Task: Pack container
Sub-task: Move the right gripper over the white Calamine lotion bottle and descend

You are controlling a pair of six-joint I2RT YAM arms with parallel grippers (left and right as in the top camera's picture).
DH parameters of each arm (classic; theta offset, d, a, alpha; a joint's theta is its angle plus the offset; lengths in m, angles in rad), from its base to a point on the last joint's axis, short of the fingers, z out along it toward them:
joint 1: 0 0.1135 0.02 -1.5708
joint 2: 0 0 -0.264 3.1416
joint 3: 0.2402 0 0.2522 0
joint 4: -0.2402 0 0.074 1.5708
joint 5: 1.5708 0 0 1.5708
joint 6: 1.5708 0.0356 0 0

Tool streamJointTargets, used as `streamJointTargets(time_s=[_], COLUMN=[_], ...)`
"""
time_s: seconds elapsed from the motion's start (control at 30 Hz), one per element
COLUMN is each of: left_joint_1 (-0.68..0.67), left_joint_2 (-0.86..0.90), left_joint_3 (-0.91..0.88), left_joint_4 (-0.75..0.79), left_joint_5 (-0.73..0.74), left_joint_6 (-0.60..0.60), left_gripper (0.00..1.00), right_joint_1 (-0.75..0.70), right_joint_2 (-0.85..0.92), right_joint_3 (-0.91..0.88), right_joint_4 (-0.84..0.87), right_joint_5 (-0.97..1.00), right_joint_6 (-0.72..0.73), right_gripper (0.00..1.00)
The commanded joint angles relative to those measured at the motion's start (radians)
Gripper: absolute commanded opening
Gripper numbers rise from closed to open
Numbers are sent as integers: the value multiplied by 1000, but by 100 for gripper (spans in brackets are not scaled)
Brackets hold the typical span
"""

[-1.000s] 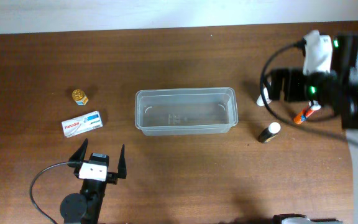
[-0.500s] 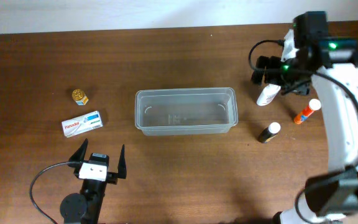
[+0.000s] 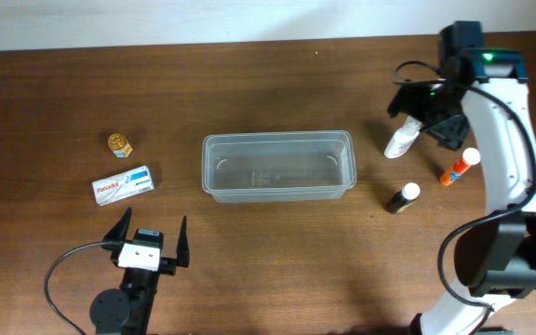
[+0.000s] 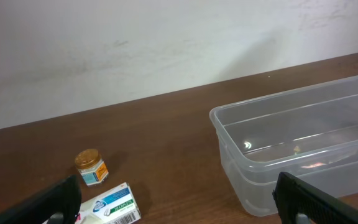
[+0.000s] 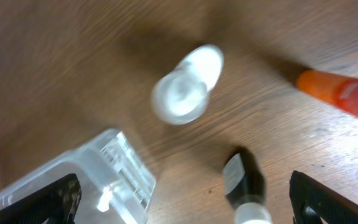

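The clear plastic container (image 3: pixel 277 166) stands mid-table, nothing visible in it; it also shows in the left wrist view (image 4: pixel 303 146) and its corner in the right wrist view (image 5: pixel 98 180). My right gripper (image 3: pixel 424 119) is open and hovers above a white bottle (image 3: pixel 400 141), seen from above in the right wrist view (image 5: pixel 182 87). An orange tube (image 3: pixel 460 167) and a black bottle with a white cap (image 3: pixel 403 197) stand nearby. My left gripper (image 3: pixel 147 237) is open and empty at the front left. A white medicine box (image 3: pixel 124 184) and a small gold-lidded jar (image 3: pixel 119 143) sit left of the container.
The right arm's black cable (image 3: pixel 408 70) loops above the white bottle. The left arm's cable (image 3: pixel 59 270) curls at the front left. A pale wall (image 4: pixel 166 43) backs the table's far edge.
My right arm has come down and turned; its gripper now hangs over the white bottle. The left arm and all objects have not moved.
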Motion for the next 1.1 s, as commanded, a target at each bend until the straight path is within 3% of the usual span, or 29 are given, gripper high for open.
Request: streamJointTargets(time_s=[0.0,0.83,1.07], left_joint_1=[4,4,4], left_joint_2=[-7,-7,-7], left_joint_3=[-2,-2,-2], left_joint_4=[-6,-6,-6], left_joint_5=[0,0,0], left_joint_6=[-5,-5,-5], left_gripper=[99,99,99], right_joint_1=[-56,-66,-31], right_joint_2=[12,172,220], right_joint_3=[21,20,20], right_joint_4=[12,128,150], right_joint_5=[3,-55,-28], right_joint_6=[5,-29,-24], right_gripper=[98,100,95])
